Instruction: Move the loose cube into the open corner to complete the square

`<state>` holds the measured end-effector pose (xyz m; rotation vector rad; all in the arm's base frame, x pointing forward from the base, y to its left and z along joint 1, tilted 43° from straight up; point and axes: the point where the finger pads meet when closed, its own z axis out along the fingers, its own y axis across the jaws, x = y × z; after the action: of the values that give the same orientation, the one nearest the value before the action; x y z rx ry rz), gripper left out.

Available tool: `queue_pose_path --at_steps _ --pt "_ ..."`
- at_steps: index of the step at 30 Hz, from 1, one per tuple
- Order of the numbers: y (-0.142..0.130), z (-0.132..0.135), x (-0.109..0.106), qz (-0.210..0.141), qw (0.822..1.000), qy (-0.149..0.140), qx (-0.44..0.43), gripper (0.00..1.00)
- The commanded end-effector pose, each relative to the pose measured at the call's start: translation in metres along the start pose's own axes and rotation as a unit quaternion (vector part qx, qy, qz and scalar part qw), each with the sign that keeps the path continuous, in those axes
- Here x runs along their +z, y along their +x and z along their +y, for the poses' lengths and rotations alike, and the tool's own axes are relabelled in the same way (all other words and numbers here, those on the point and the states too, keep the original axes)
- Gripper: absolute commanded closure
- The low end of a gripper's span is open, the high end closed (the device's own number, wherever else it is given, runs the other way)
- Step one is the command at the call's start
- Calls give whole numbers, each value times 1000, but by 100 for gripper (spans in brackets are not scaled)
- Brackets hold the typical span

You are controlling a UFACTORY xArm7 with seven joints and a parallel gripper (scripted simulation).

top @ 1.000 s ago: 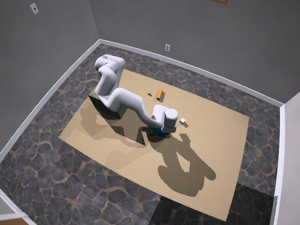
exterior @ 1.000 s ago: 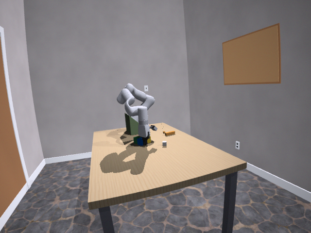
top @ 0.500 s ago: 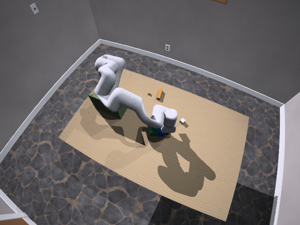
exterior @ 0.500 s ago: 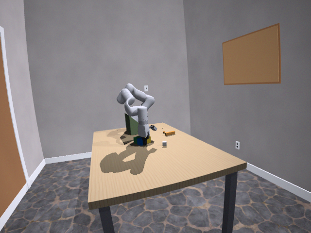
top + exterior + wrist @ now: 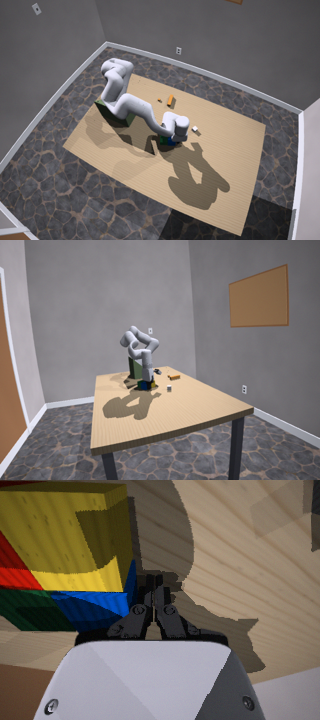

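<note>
Gripper (image 5: pixel 178 142) (image 5: pixel 149 388) (image 5: pixel 154 585) shut, empty; blue cube (image 5: pixel 171 141) (image 5: pixel 143 386) (image 5: pixel 97 604), wrist-view 8 o'clock, looks light, rigid: nudge its 3 o'clock face mid-height.

- Wrist cam: red cube (image 5: pixel 11 562) cut off by pic's left edge; only part shows.
- Yellow cube (image 5: pixel 65 532) (image 5: pixel 153 384) also runs past that edge; in ext. view gripper (image 5: pixel 154 585) (image 5: pixel 149 384) covers part of it.
- Top view: arm's wrist hides yellow cube, red cube and fingers from me.
- Ext. view: can't make out red cube.
- Blue cube (image 5: pixel 95 607) (image 5: pixel 171 141) (image 5: pixel 144 385): can't tell if fingertips touch it, too dark there.
- Dark item (image 5: pixel 157 371) behind arm: partly hidden, too small to ID.
</note>
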<state>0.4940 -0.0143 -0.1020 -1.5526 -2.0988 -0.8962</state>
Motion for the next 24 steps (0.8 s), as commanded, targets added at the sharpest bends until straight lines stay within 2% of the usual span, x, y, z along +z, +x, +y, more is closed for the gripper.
queue_pose_path --at_steps 1,24 --pt "-1 1 -2 -2 1000 -2 0 100" --pt "-1 5 -2 -2 1000 -2 0 100"
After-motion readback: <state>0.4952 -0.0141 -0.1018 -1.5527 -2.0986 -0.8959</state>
